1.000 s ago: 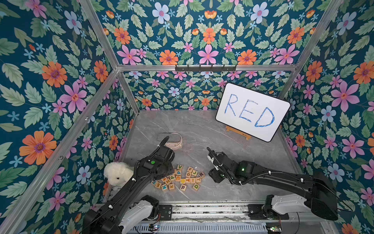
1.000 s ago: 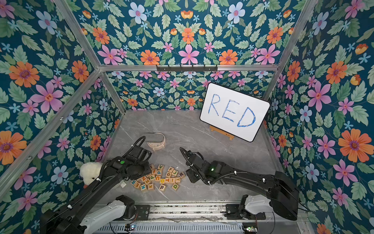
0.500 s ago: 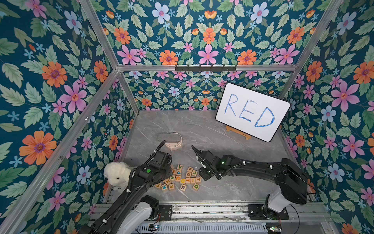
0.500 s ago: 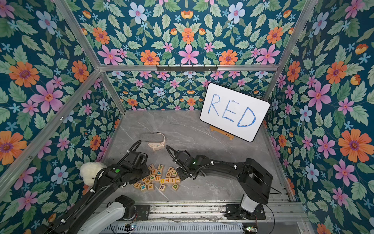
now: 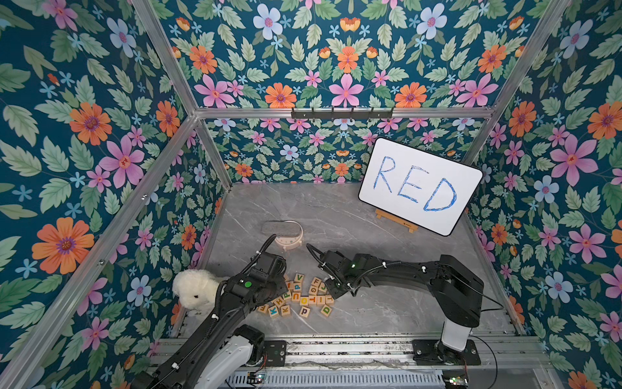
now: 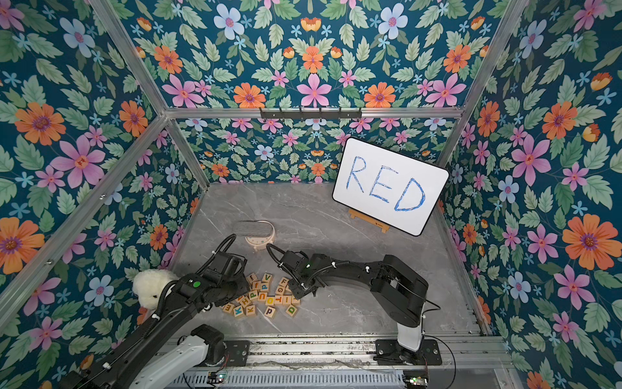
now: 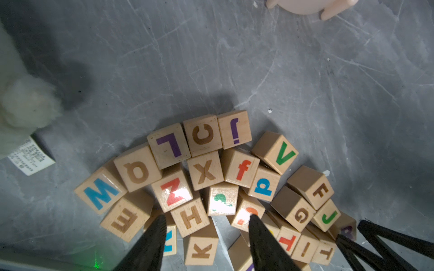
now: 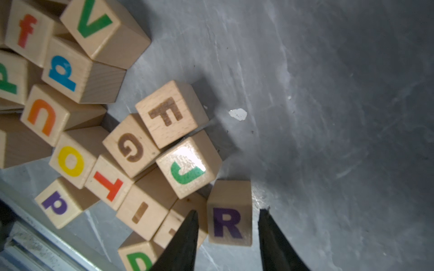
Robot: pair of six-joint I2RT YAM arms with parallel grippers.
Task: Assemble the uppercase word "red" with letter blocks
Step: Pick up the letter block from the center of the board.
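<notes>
Jaws straddling the R block [image 8: 229, 225]
Right gripper [image 8: 227, 210] stands spread, 1 finger [image 8: 185, 239] each side of R, a sliver of gap showing, so nothing is pinched yet. R sits on the table [image 8: 328, 117] at the 3 o'clock edge of the letter blocks [image 5: 299, 298], flat sides facing the fingers. Left gripper [image 7: 206, 220] hangs spread and empty over the 9 o'clock side, farther off.

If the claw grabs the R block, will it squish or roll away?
Probably not. The R block looks like solid wood, so likely stiff. Its flat faces suggest it won't roll. The J block close beside it might get nudged.
</notes>
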